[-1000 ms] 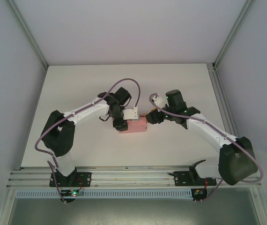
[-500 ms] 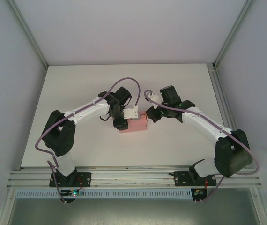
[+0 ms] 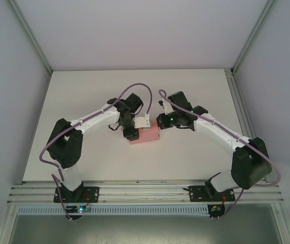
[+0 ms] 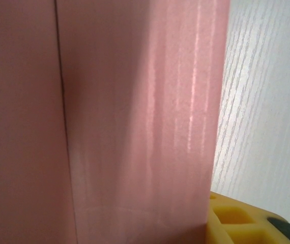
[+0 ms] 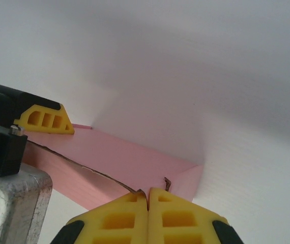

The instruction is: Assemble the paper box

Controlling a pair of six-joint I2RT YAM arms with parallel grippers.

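Looking down from above, I see the paper box (image 3: 147, 137) lying in the middle of the white table (image 3: 84, 91), a small flat pink box that looks nearly folded up. The left gripper (image 3: 134, 133) is at the left end of the paper box and the right gripper (image 3: 160, 124) is at its far right corner. I think one arm stops the box sliding while the other works on a corner. From the left wrist, the paper box (image 4: 135, 122) is so close that it looks like a big pink wall with a thin dark fold line (image 4: 63, 101) running down it. One yellow finger pad (image 4: 234, 218) sits right against the box's edge and the other finger is hidden. So I think the left gripper is part way closed with the box squeezed in it, to hold it steady. From the right wrist, the right gripper (image 5: 147, 213) has its two yellow tips pressed tight together at the near corner of the paper box (image 5: 119, 162). A little dark curl of card (image 5: 166, 181) sticks up just beside them. I cannot tell if a thin flap is pinched there, or if the closed tips are only a pusher to tuck it in. At the far end of the box, the left gripper's yellow finger (image 5: 46, 120) rests on the top edge
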